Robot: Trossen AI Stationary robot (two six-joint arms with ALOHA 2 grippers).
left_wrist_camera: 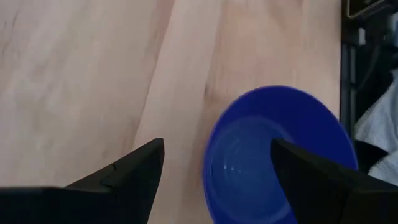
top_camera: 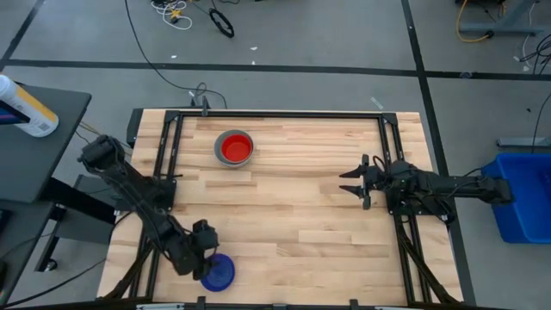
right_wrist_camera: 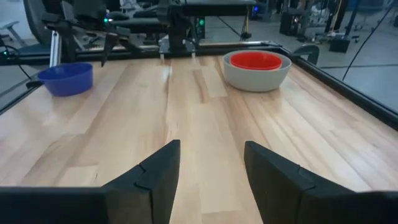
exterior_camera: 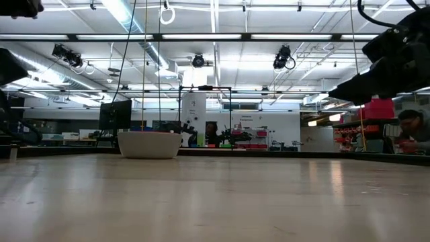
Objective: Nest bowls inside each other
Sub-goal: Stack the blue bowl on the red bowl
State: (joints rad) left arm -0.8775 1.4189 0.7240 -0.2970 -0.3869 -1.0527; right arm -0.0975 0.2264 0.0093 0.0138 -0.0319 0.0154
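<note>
A dark blue bowl (top_camera: 220, 273) stands upright near the table's front left corner, also in the left wrist view (left_wrist_camera: 249, 162) and the right wrist view (right_wrist_camera: 65, 78). My left gripper (left_wrist_camera: 217, 143) hovers open over it, pointing slantwise down. One finger is above the bowl's hollow and the other is outside its rim; no touch shows. A red bowl (top_camera: 235, 149) sits nested inside a grey bowl (top_camera: 219, 147) at the far left of the table, shown too in the right wrist view (right_wrist_camera: 256, 60). At the right edge my right gripper (top_camera: 353, 182) waits open and level.
A black metal frame (top_camera: 284, 114) runs round the wooden tabletop. Bare wood (top_camera: 293, 207) lies between the bowls and my right arm. Off the table are a blue bin (top_camera: 521, 198) to the right and a bottle (top_camera: 26, 108) on a side table to the left.
</note>
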